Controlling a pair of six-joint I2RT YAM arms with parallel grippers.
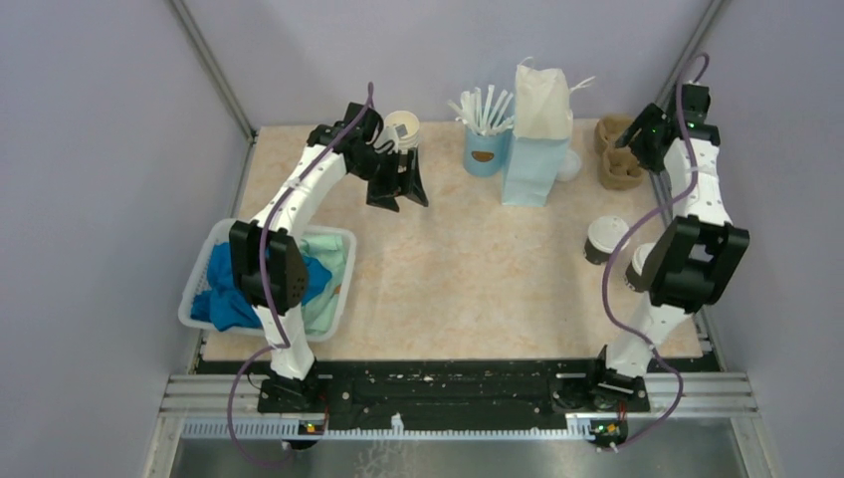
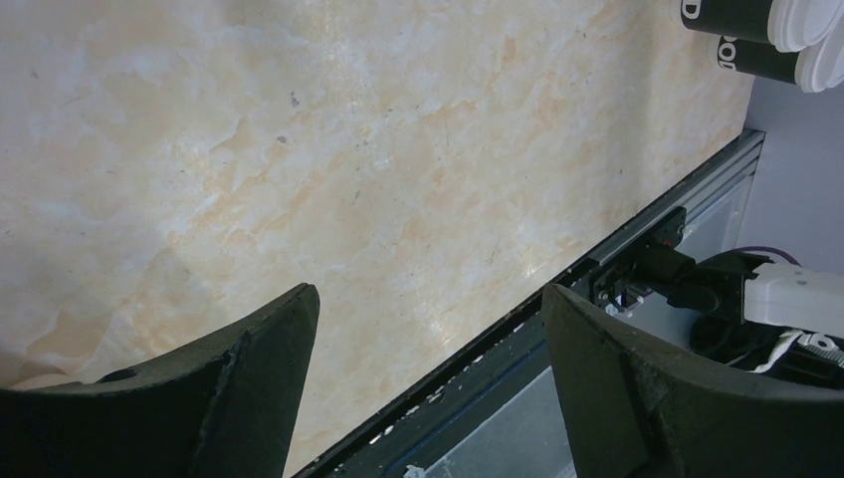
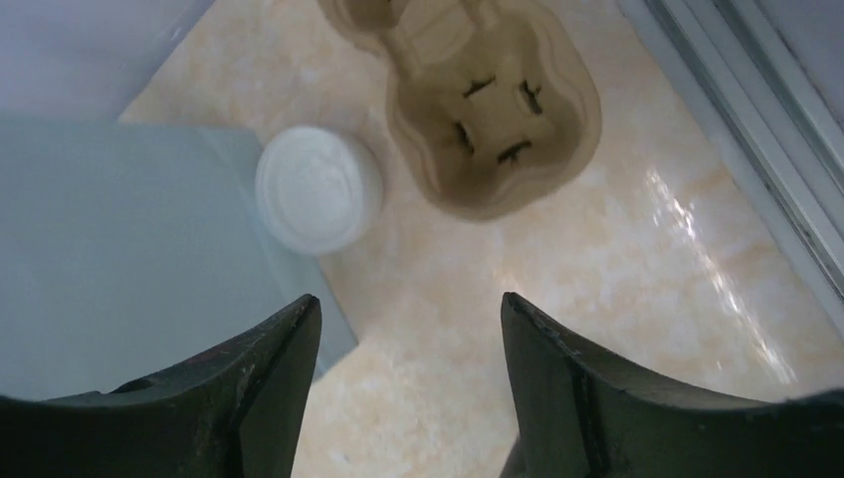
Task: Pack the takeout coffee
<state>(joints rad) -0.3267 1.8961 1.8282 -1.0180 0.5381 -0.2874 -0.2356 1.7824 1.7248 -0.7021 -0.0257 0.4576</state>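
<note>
Two takeout coffee cups stand at the right of the table: one [image 1: 605, 239] with its white lid in full view, the other [image 1: 637, 267] partly behind my right arm. Both show at the top right of the left wrist view [image 2: 727, 15] [image 2: 751, 60]. My right gripper [image 1: 625, 139] [image 3: 410, 309] hangs open and empty at the back right. Below it are a cardboard cup carrier [image 3: 488, 110], a loose white lid [image 3: 318, 189] and the light blue paper bag [image 3: 119, 249]. My left gripper [image 1: 401, 199] [image 2: 428, 299] is open over bare table, just in front of a lidless cup [image 1: 401, 129].
The tall light blue bag [image 1: 537, 139] stands upright at the back middle. A light blue cup of white sticks [image 1: 485, 149] is to its left. A white basket [image 1: 343, 239] of blue and green cloths sits at the left edge. Metal rails border the table.
</note>
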